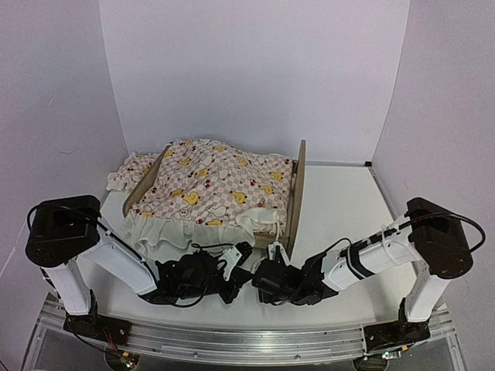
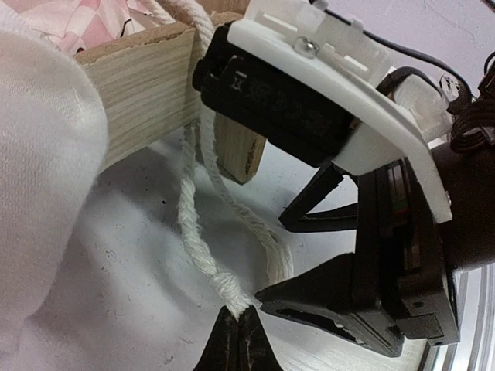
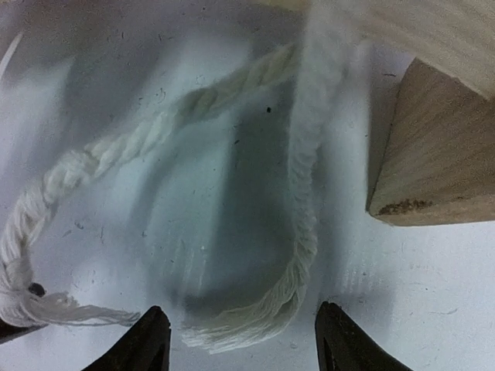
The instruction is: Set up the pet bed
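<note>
The pet bed (image 1: 298,185) stands mid-table, its plywood headboard on the right, under the pink duck-print cover (image 1: 209,182). Two white cords hang from its near right corner (image 1: 276,222). In the left wrist view my left gripper (image 2: 236,323) is shut on the knotted end of one cord (image 2: 220,284), below the bed's wooden rail (image 2: 147,93). My right gripper (image 3: 244,334) is open, with the frayed end of the other cord (image 3: 259,313) lying between its fingertips, untouched, beside the bed's leg (image 3: 433,147). Both grippers (image 1: 236,263) (image 1: 272,259) sit close together in front of the bed.
The cover's white ruffle (image 2: 39,154) hangs close on the left of the left wrist view. The right gripper's open fingers (image 2: 325,212) fill the right of that view. A ruffled piece of matching fabric (image 1: 128,168) sticks out at the bed's back left. White walls enclose the table.
</note>
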Motion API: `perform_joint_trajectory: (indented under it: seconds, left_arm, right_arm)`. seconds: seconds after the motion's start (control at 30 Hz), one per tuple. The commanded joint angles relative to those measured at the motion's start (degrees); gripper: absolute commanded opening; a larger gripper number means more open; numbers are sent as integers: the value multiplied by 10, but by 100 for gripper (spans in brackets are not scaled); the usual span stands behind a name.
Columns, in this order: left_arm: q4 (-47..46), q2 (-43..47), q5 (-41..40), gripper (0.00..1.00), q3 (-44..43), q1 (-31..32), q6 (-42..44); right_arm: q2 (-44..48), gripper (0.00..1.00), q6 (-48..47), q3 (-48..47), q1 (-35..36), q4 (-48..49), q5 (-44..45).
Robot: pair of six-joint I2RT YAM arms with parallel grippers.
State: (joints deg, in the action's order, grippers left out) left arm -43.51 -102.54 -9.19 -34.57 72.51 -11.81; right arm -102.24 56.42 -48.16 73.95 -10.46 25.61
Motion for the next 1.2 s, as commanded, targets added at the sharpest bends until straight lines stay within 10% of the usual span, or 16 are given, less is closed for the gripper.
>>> perform_joint_trajectory:
  seconds: [0.0, 0.23, 0.9, 1.17]
  left_arm:
    - [-17, 6, -1, 0, 9, -4, 3]
    - [-18, 4, 35, 0, -2, -3, 1]
    - [-17, 23, 42, 0, -12, 27, -23]
    - [-18, 58, 37, 0, 4, 28, -21]
  right_arm:
    - [-12, 55, 5, -24, 0, 20, 17]
    - [58, 0, 7, 34, 1, 34, 34]
    - [101, 0, -147, -90, 4, 63, 89]
    - [162, 43, -104, -42, 5, 15, 3]
